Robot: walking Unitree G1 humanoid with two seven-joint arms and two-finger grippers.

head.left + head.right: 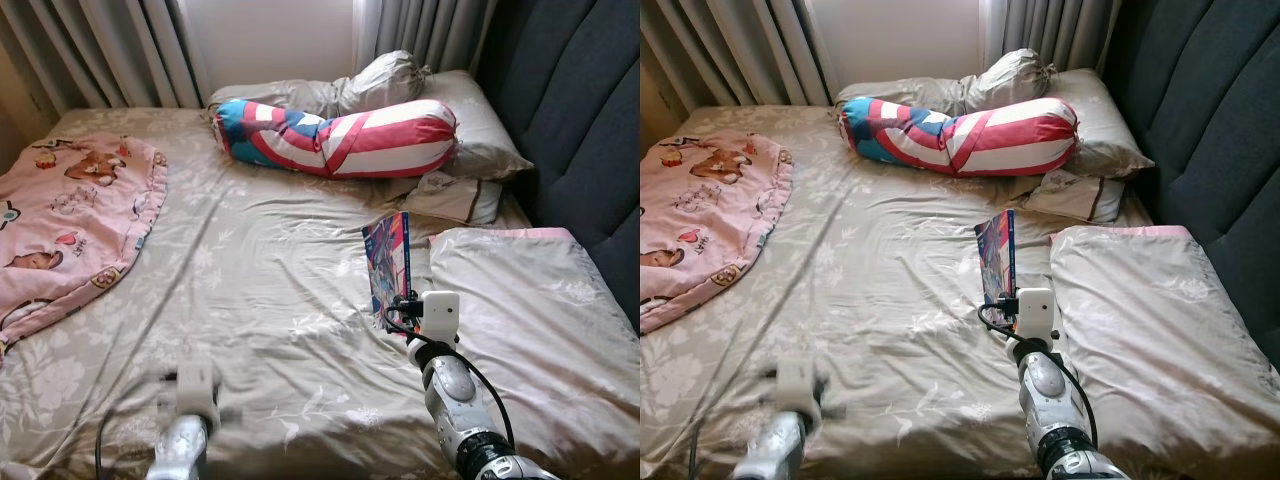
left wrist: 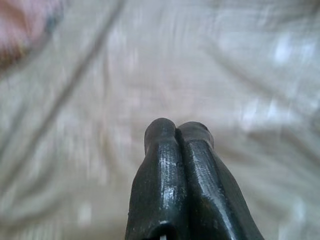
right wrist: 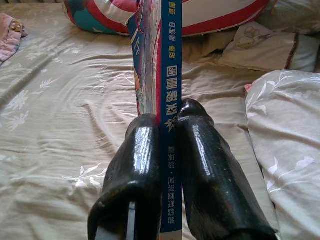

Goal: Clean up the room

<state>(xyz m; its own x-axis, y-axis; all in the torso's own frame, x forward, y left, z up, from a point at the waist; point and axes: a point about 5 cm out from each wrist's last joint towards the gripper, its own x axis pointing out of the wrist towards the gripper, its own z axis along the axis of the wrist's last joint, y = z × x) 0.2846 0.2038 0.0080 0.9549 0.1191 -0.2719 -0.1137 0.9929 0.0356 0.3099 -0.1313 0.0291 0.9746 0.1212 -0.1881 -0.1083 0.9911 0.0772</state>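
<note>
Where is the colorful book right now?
The book stands on edge in the right end effector, above the bed sheet, beside the pillow.

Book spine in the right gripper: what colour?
Blue, with light lettering; the book shows best in the right wrist view.

My arms are silver, jointed metal with rounded, ribbed segments. My right arm (image 1: 455, 395) carries a white boxy camera housing (image 1: 440, 306) at the wrist, with a black cable (image 1: 480, 375) looping along it. My left arm (image 1: 185, 440) ends in a similar pale block. My fingers (image 3: 137, 170) are long, glossy black, lightly ribbed, with rounded tips.
</note>
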